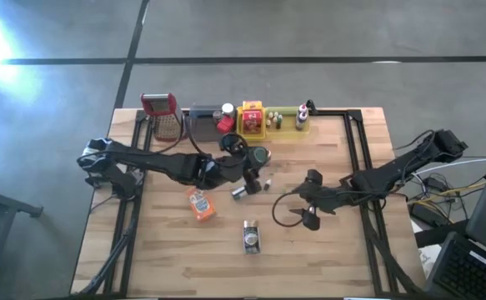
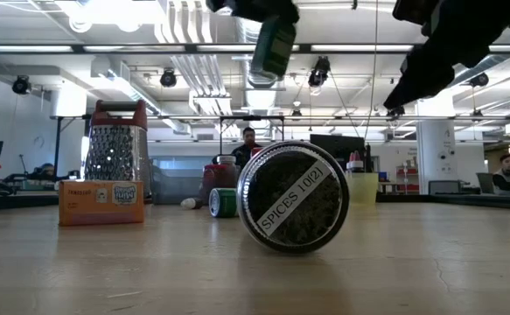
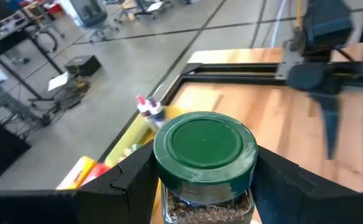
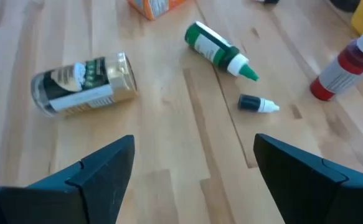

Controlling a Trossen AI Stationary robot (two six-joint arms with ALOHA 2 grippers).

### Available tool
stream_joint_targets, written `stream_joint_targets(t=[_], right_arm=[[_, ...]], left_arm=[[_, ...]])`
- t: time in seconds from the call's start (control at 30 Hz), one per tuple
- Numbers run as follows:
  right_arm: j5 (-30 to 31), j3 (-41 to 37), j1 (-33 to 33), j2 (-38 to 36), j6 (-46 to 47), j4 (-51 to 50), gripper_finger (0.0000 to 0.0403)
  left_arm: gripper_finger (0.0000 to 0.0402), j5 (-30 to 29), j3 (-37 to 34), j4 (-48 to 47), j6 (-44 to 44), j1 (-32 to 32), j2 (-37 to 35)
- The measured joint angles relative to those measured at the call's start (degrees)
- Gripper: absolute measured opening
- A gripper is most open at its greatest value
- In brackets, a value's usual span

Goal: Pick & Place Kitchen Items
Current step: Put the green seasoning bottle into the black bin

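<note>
Left end effector (image 3: pixel 200 186) pinches a green-lidded spice jar (image 3: pixel 204 163) between its two fingers, jar upright, lifted off the surface (low view shows it hanging up high (image 2: pixel 273 42)). In the high view the jar sits near the middle of the surface (image 1: pixel 259 156), just in front of the trays.

Right end effector (image 4: pixel 190 168) is spread wide with nothing between the fingers, hovering over bare wood right of centre (image 1: pixel 309 208).

Loose items on the wood: a jar on its side (image 4: pixel 84 83) with a "SPICES" label on its lid (front centre of the surface, (image 1: pixel 251 235)); a green bottle with white-and-green tip (image 4: pixel 218 50) lying down; a tiny dark dropper bottle (image 4: pixel 256 104) lying just beside it; an orange packet (image 1: pixel 201 204) left of centre; a red bottle (image 4: pixel 343 65) standing upright.

Back edge: metal grater with red top (image 1: pixel 161 114), grey tray (image 1: pixel 201 125), yellow tray (image 1: pixel 253 119) and green tray (image 1: pixel 286 121), with small bottles in them (too small to sort).

Open room: front strip of the surface (image 1: pixel 326 267) is mostly bare, and so is the right side past the right arm. Black frame rails run along both side edges.
</note>
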Motion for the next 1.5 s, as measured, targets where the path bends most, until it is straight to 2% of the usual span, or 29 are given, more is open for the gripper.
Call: stream_joint_targets(t=[0.23, 0.53, 0.63, 0.8, 1.03, 1.17, 1.33, 1.5], right_arm=[[1.4, -0.7, -0.1, 0.0, -0.8, -0.4, 0.0294], [4.0, -0.8, -0.2, 0.0, -1.1, -0.8, 0.0263], [8.0, -0.8, -0.1, -1.3, -0.3, -3.4, 0.0253], [18.5, -1.5, -0.2, -6.4, 4.1, -7.3, 0.0238], [28.2, -6.2, -0.2, -16.9, 6.3, -7.7, 0.0219], [32.2, -9.2, -0.1, -23.5, 6.6, -7.7, 0.0211], [32.9, -12.4, -0.2, -30.6, 6.6, -7.1, 0.0198], [32.9, -14.0, -0.2, -34.6, 6.3, -6.3, 0.0182]], left_arm=[[0.0215, -1.2, -7.3, 3.8, -1.9, 4.0, -3.9], [0.0216, -2.4, -23.6, 19.3, -4.7, 12.6, -11.9], [0.0216, -3.2, -29.2, 25.1, -5.9, 16.0, -13.9], [0.0216, -4.2, -35.9, 31.5, -8.9, 21.8, -14.7], [0.0216, -9.5, -41.4, 39.0, -11.9, 27.5, -14.0], [0.0216, -10.0, -43.6, 43.6, -12.6, 29.9, -14.0], [0.0216, -10.2, -43.8, 44.6, -13.4, 32.3, -12.3], [0.0216, -10.8, -42.5, 44.9, -14.2, 33.5, -7.5]])
